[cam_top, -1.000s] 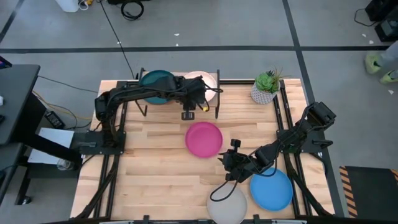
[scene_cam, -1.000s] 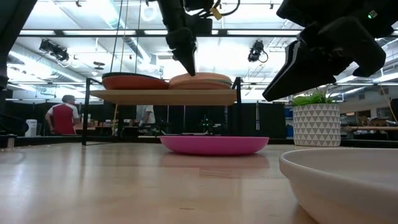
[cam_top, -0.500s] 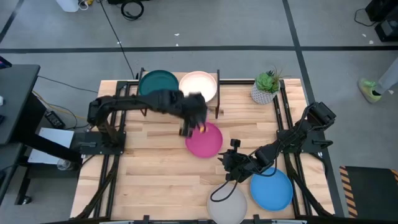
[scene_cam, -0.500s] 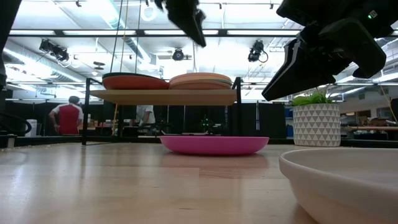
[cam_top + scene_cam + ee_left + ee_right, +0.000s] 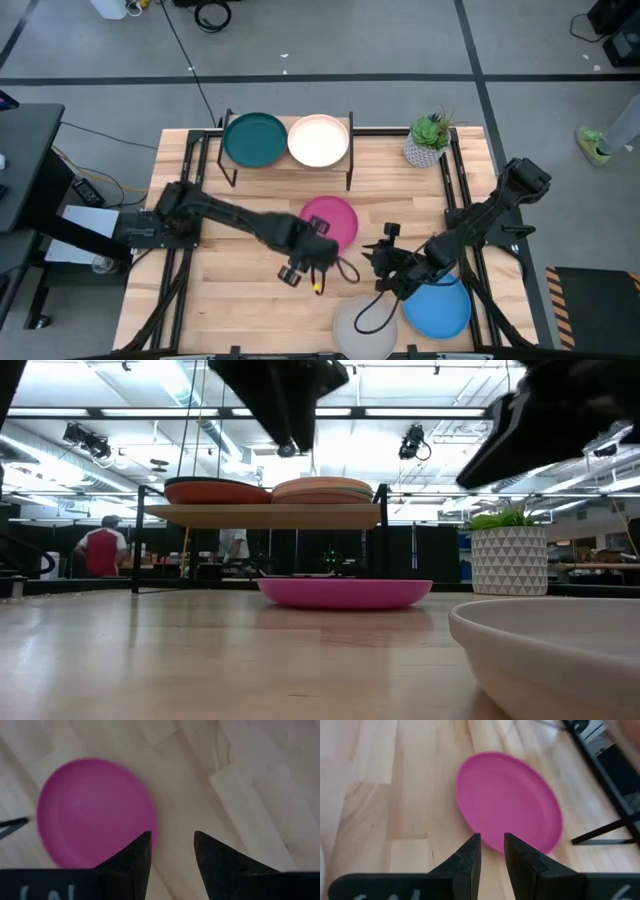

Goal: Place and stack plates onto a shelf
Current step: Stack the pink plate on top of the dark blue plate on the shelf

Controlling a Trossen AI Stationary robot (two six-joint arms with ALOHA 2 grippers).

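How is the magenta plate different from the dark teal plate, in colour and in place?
The magenta plate lies on the table; the dark teal plate sits up on the shelf. The magenta plate lies alone; the teal one tops a stack beside the peach plate. Both are round and shallow.

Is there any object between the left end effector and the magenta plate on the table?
Nothing visible. The left end effector hangs open just beside the magenta plate, with only bare table between them.

No text, label, brand or number can be read anywhere — only faint pale marks on the dark housings in both wrist views, too blurred to make out.
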